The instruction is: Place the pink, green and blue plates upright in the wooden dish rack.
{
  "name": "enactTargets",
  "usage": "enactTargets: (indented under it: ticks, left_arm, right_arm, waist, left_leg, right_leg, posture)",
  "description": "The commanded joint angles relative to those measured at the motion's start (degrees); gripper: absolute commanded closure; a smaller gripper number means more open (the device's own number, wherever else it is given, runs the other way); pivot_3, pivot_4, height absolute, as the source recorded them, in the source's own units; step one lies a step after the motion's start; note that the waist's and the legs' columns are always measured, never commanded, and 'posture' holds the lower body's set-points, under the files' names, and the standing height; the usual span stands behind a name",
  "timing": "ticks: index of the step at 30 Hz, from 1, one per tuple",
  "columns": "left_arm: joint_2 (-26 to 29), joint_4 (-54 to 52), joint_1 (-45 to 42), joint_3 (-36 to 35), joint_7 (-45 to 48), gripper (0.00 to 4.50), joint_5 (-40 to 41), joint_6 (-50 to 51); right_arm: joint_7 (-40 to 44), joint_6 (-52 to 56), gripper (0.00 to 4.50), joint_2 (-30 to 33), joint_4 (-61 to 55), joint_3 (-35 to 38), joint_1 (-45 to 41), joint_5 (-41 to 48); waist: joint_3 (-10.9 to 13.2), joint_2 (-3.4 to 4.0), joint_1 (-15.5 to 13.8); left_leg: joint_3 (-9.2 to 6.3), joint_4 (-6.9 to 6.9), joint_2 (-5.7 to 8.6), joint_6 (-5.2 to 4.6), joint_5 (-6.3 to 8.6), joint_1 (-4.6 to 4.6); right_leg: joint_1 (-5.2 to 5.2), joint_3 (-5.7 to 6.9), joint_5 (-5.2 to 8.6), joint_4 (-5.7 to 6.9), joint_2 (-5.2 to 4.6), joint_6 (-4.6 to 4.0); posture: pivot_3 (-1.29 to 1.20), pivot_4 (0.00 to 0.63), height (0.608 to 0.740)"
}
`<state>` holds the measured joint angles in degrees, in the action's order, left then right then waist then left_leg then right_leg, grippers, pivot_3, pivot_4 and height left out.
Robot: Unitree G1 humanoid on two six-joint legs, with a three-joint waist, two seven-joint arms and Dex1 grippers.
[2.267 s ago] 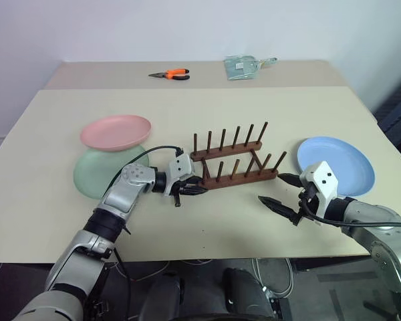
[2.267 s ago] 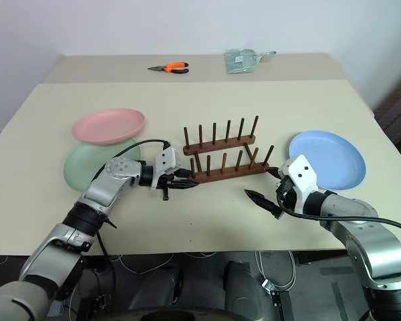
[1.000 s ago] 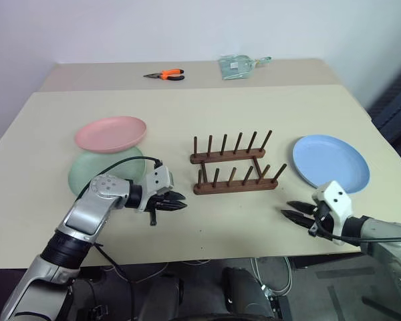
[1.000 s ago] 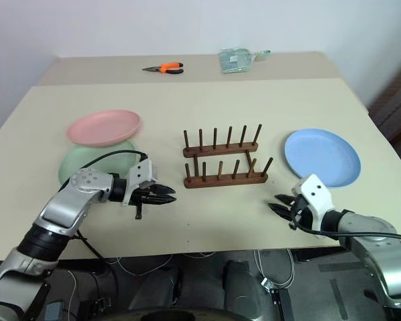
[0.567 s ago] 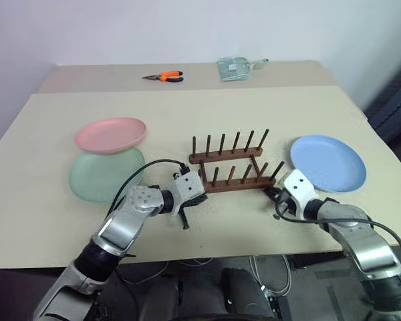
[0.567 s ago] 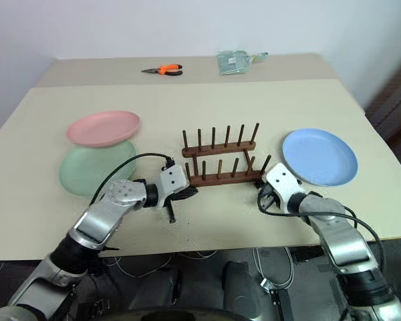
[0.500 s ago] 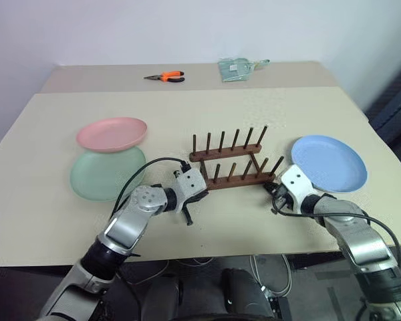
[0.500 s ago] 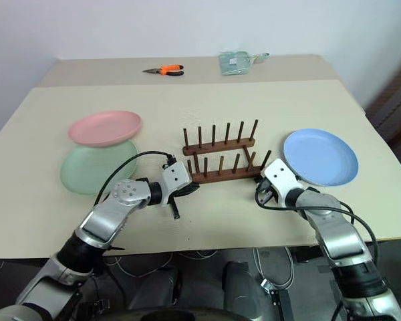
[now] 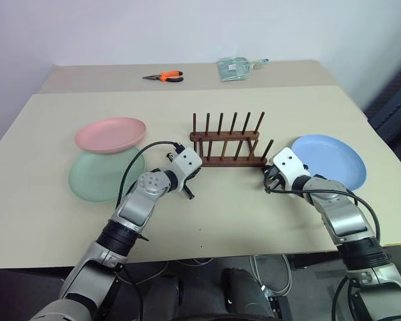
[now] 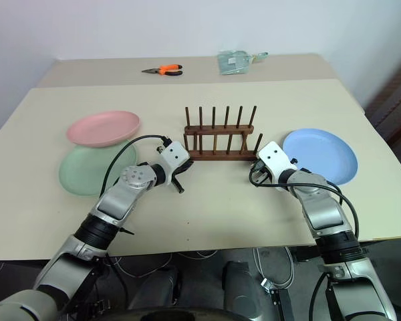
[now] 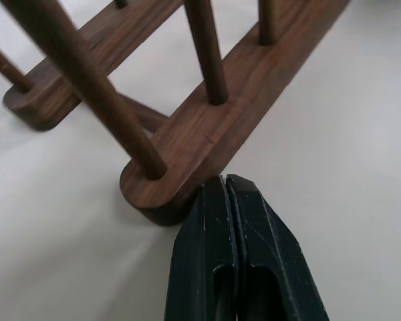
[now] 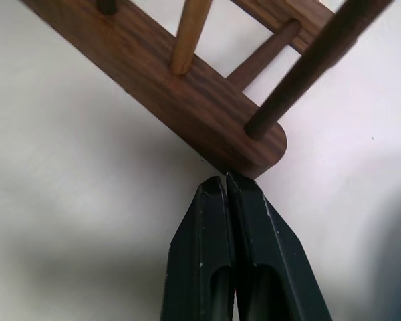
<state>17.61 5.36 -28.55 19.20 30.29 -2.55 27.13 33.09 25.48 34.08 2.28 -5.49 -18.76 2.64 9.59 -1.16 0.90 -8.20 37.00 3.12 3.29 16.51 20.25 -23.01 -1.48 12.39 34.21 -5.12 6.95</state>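
The wooden dish rack (image 9: 227,144) stands empty mid-table, its pegs upright. My left gripper (image 11: 224,180) is shut, its tips against the left end of the rack's near rail (image 11: 207,134). My right gripper (image 12: 225,177) is shut too, tips touching the right end of that rail (image 12: 207,100). The pink plate (image 9: 111,134) lies to the rack's left, overlapping the far edge of the green plate (image 9: 97,180). The blue plate (image 9: 334,160) lies flat to the rack's right, just beyond my right gripper (image 9: 269,177).
Orange-handled pliers (image 9: 164,76) and a clear plastic bag (image 9: 235,67) lie on the far table section. The table's right edge runs just to the right of the blue plate. Bare tabletop (image 9: 220,214) stretches in front of the rack.
Both shut grippers came forward to the ends of the rack's near rail. The rack has slid away from me and turned square to the table.
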Motion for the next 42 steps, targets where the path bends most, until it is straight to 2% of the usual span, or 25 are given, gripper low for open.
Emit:
enactTargets:
  ticks: [1, 3, 5, 8, 9, 11, 13, 17, 21, 26, 29, 32, 34, 37, 38, 39, 42]
  left_arm:
    - [3.0, -11.5, 6.6, -5.8, 7.0, 3.99, 9.1, 5.8]
    - [2.8, -22.9, 10.2, -16.1, 10.7, 3.28, 23.1, 10.3]
    - [1.6, -27.7, 9.3, -30.1, 5.9, 2.32, 34.7, 16.2]
    - [2.4, -27.5, 7.0, -38.5, -1.4, 0.86, 37.3, 19.7]
    - [4.0, -24.8, 4.5, -40.7, -7.6, 0.41, 32.7, 19.1]
    - [6.6, -20.2, -0.3, -43.2, -19.5, 0.41, 24.4, 19.5]
    - [5.9, -17.2, -5.7, -48.1, -33.8, 0.41, 18.9, 23.8]
    - [-1.5, -17.8, -12.7, -59.3, -48.5, 0.41, 19.3, 30.8]
    - [-6.7, -18.9, -15.1, -65.2, -51.2, 0.41, 23.2, 36.3]
    - [-10.6, -13.1, -18.3, -72.4, -51.0, 0.41, 30.7, 39.6]
    - [-11.0, -8.4, -20.0, -72.8, -50.0, 0.41, 33.2, 39.6]
    - [-12.0, -5.9, -21.4, -74.9, -53.3, 1.24, 34.2, 37.9]
    - [-12.3, -5.5, -21.5, -75.6, -55.0, 2.13, 34.5, 36.5]
    - [-12.7, -5.3, -21.8, -76.5, -57.0, 3.81, 36.2, 35.5]
    - [-12.7, -5.3, -21.8, -76.5, -57.2, 4.19, 36.9, 35.5]
    - [-12.4, -5.5, -21.6, -75.8, -56.8, 4.45, 37.4, 35.5]
    - [-10.7, -8.5, -20.2, -68.7, -50.0, 4.45, 38.4, 33.6]
  right_arm:
    - [8.3, -0.5, 3.92, 3.2, -9.7, 3.0, 3.3, 6.3]
    - [12.6, 3.0, 3.23, 5.0, -16.9, 5.9, 5.0, 12.3]
    - [15.8, 7.6, 2.28, 7.7, -23.3, 8.1, 5.0, 17.7]
    - [17.1, 11.4, 0.86, 9.6, -28.1, 9.2, 4.2, 21.6]
    - [17.0, 11.5, 0.45, 9.5, -29.0, 8.7, 2.6, 22.0]
    - [17.2, 11.4, 0.45, 9.2, -30.0, 7.6, 0.2, 22.6]
    - [18.0, 10.0, 0.45, 8.5, -28.6, 5.7, -1.6, 22.1]
    - [19.1, 6.2, 0.45, 7.6, -24.7, 3.4, -2.0, 20.1]
    - [20.1, 2.8, 0.45, 7.5, -22.4, 2.1, -0.9, 18.6]
    - [19.6, 2.4, 0.45, 6.9, -22.6, 1.7, -0.8, 18.2]
    - [18.7, 2.9, 0.45, 6.7, -23.7, 1.5, -0.7, 17.9]
    - [17.5, 3.5, 0.39, 6.6, -25.0, 1.9, -0.5, 17.6]
    - [16.5, 4.1, 0.39, 6.6, -25.7, 2.2, -0.7, 17.6]
    - [15.8, 5.2, 0.39, 7.0, -26.4, 2.9, -1.0, 18.3]
    - [15.7, 5.9, 0.39, 7.1, -26.5, 3.3, -1.3, 18.9]
    - [15.8, 6.7, 0.20, 7.2, -26.5, 3.7, -1.7, 19.6]
    - [15.6, 8.6, 0.20, 6.9, -26.4, 5.0, -4.1, 21.6]
  waist:
    - [0.0, 0.06, 0.2]
    - [0.1, 0.16, 0.3]
    - [0.4, 0.19, 0.0]
    - [0.4, 0.13, -0.3]
    - [0.3, 0.13, -0.3]
    - [0.4, 0.07, -0.3]
    - [0.4, -0.10, -0.3]
    - [0.4, -0.44, -0.6]
    - [0.5, -0.51, -1.4]
    - [0.5, -0.55, -1.7]
    - [0.5, -0.57, -1.5]
    - [0.5, -0.58, -1.5]
    - [0.5, -0.58, -1.4]
    - [0.5, -0.60, -1.5]
    - [0.5, -0.60, -1.6]
    - [0.5, -0.61, -1.6]
    - [0.5, -0.66, -1.6]
  left_leg:
    - [0.00, -0.04, 0.00, 0.00, 0.00, 0.02]
    - [0.02, -0.17, -0.03, -0.06, 0.04, 0.14]
    - [0.00, -0.16, -0.08, -0.09, 0.07, 0.27]
    - [-0.11, 0.03, -0.07, -0.09, 0.07, 0.26]
    - [-0.10, 0.02, -0.06, -0.08, 0.07, 0.08]
    - [-0.09, 0.02, -0.02, -0.07, 0.08, -0.13]
    - [-0.11, 0.06, 0.01, -0.07, 0.08, -0.07]
    - [-0.11, 0.00, 0.05, -0.06, 0.08, 0.22]
    - [-0.01, -0.02, 0.15, 0.00, 0.09, 0.30]
    - [0.00, 0.00, 0.14, 0.03, 0.08, 0.25]
    - [0.00, 0.04, 0.14, 0.07, 0.05, 0.21]
    - [0.00, 0.02, 0.13, 0.08, 0.04, 0.24]
    - [0.01, 0.01, 0.13, 0.09, 0.04, 0.24]
    - [0.02, -0.01, 0.11, 0.10, 0.04, 0.24]
    - [0.02, -0.01, 0.11, 0.10, 0.04, 0.25]
    - [0.02, 0.00, 0.11, 0.10, 0.04, 0.25]
    - [0.02, 0.01, 0.13, 0.10, 0.04, 0.26]
  right_leg:
    - [-0.04, 0.00, 0.00, 0.00, 0.00, 0.00]
    - [-0.23, -0.01, -0.01, -0.02, -0.01, 0.02]
    - [-0.35, -0.01, -0.08, -0.01, -0.01, -0.10]
    - [-0.22, 0.08, 0.00, -0.02, 0.01, 0.02]
    - [-0.03, 0.08, 0.03, -0.05, 0.01, 0.02]
    - [0.26, 0.08, 0.16, -0.15, 0.00, -0.10]
    - [0.22, 0.08, 0.15, -0.13, 0.00, -0.08]
    - [-0.11, 0.07, -0.12, -0.16, -0.03, 0.23]
    - [-0.22, 0.07, -0.22, -0.16, -0.18, 0.20]
    - [-0.18, 0.08, -0.16, -0.13, -0.16, 0.27]
    - [-0.14, 0.08, -0.11, -0.11, -0.14, 0.36]
    - [-0.18, 0.08, -0.12, -0.11, -0.14, 0.35]
    - [-0.21, 0.07, -0.15, -0.12, -0.14, 0.31]
    - [-0.23, 0.07, -0.23, -0.12, -0.14, 0.17]
    - [-0.23, 0.07, -0.23, -0.12, -0.14, 0.17]
    - [-0.22, 0.07, -0.22, -0.12, -0.14, 0.18]
    - [-0.20, 0.07, -0.21, -0.12, -0.14, 0.20]
  posture:
    - [0.00, 0.150, 0.740]
    - [0.00, 0.150, 0.740]
    - [0.00, 0.150, 0.740]
    - [0.00, 0.150, 0.740]
    - [0.00, 0.150, 0.740]
    - [0.00, 0.150, 0.740]
    - [0.00, 0.150, 0.740]
    - [0.00, 0.150, 0.740]
    - [0.00, 0.150, 0.740]
    - [0.00, 0.150, 0.740]
    - [0.00, 0.150, 0.740]
    - [0.00, 0.150, 0.740]
    - [0.00, 0.150, 0.740]
    - [0.00, 0.150, 0.740]
    - [0.00, 0.150, 0.740]
    - [0.00, 0.150, 0.740]
    - [0.00, 0.150, 0.740]
